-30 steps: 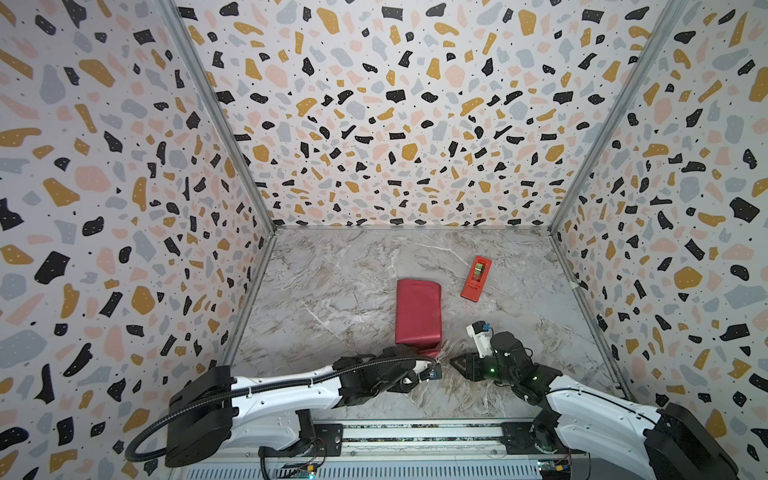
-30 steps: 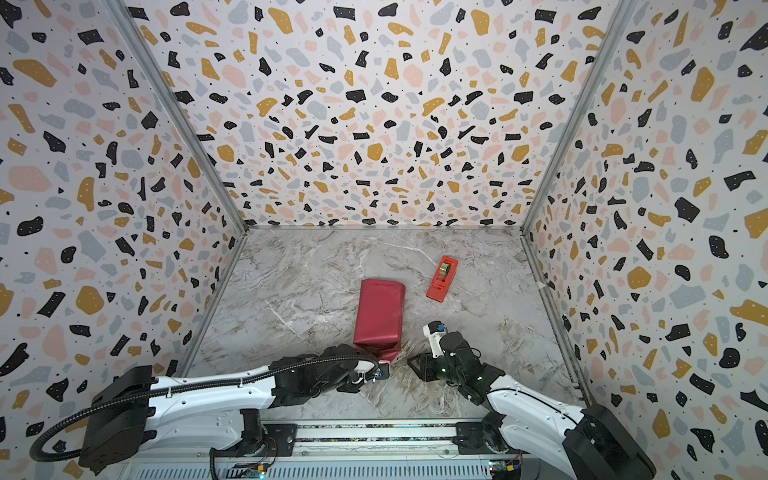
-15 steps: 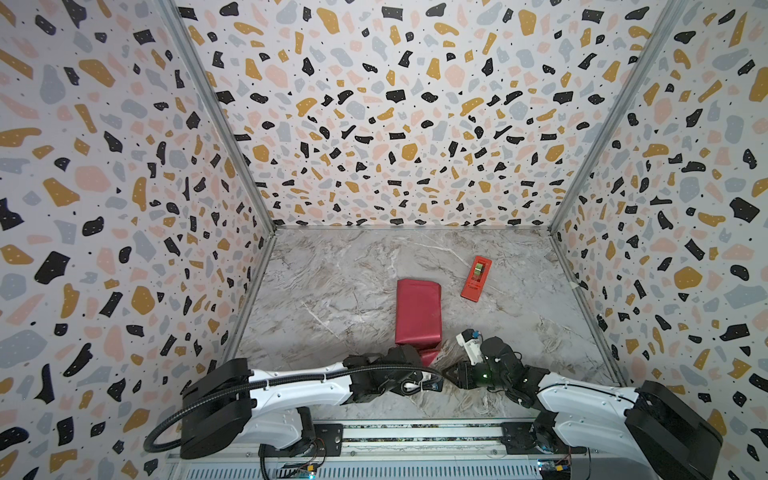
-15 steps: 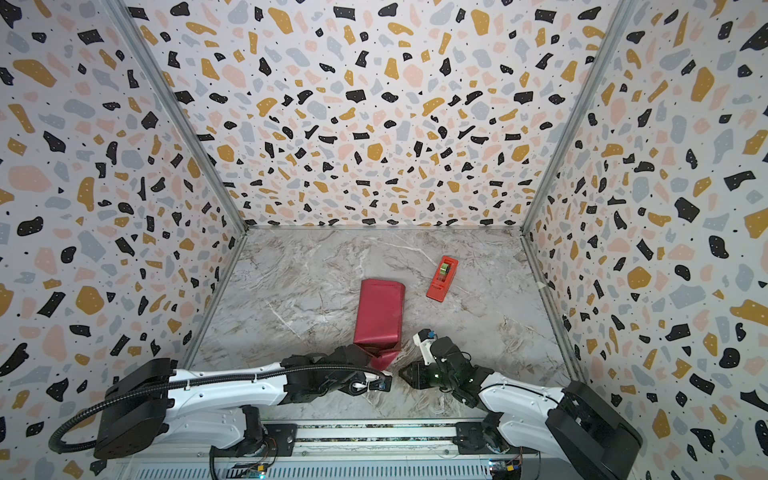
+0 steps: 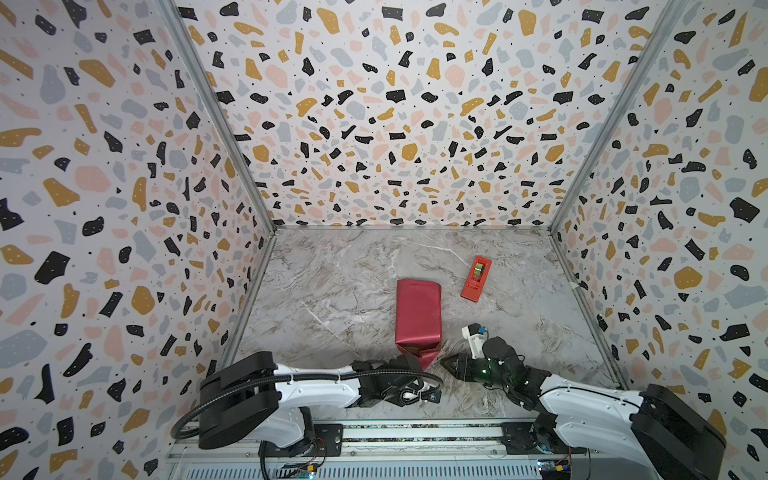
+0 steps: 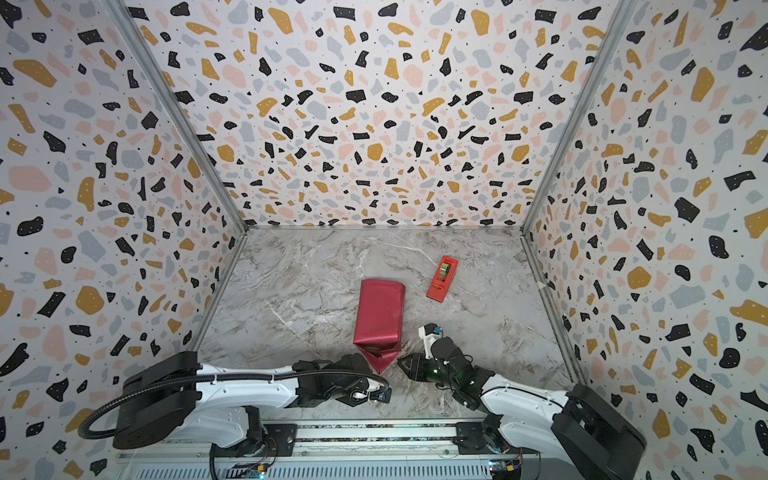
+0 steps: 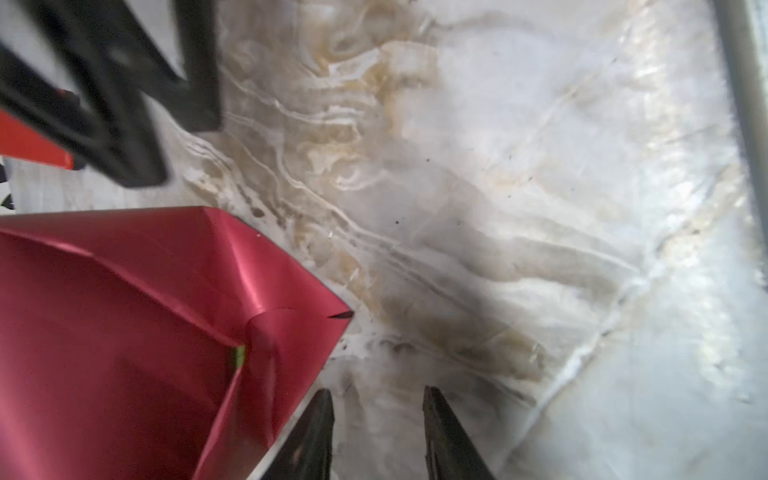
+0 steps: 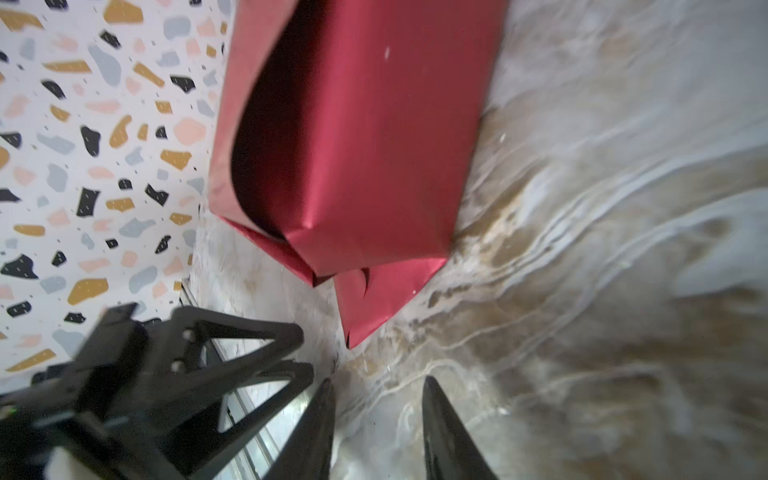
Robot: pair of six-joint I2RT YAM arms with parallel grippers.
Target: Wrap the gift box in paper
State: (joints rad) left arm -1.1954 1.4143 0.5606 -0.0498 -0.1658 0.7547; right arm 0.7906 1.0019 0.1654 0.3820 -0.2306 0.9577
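In both top views the crimson-red sheet of wrapping paper (image 5: 417, 316) lies folded into a long boxy parcel near the middle of the grey marbled surface (image 5: 332, 274). Its near end is creased into a triangular flap that points toward the robot's base. A narrow red-orange plastic tape dispenser (image 5: 476, 278) lies apart from the parcel, farther back and to the right. The left arm's black pincer (image 5: 413, 365) sits low just left of the flap's tip, and the right arm's black pincer (image 5: 445, 361) sits just right of it, so the 2 face each other across the tip.

In the left wrist view the left pincer (image 7: 376, 419) stands partly open, with only bare surface between its 2 dark fingers (image 7: 322, 424). 1 finger is beside the paper's edge; whether it touches cannot be told. A thin sliver of the olive-green cardboard gift box (image 7: 239, 358) shows through a gap in the folds, and the rest is covered.

In the right wrist view the right pincer (image 8: 376, 419) is partly open too and holds nothing. The flap's tip lies just ahead of its fingers, and the left pincer (image 8: 232, 357) is close beside it.
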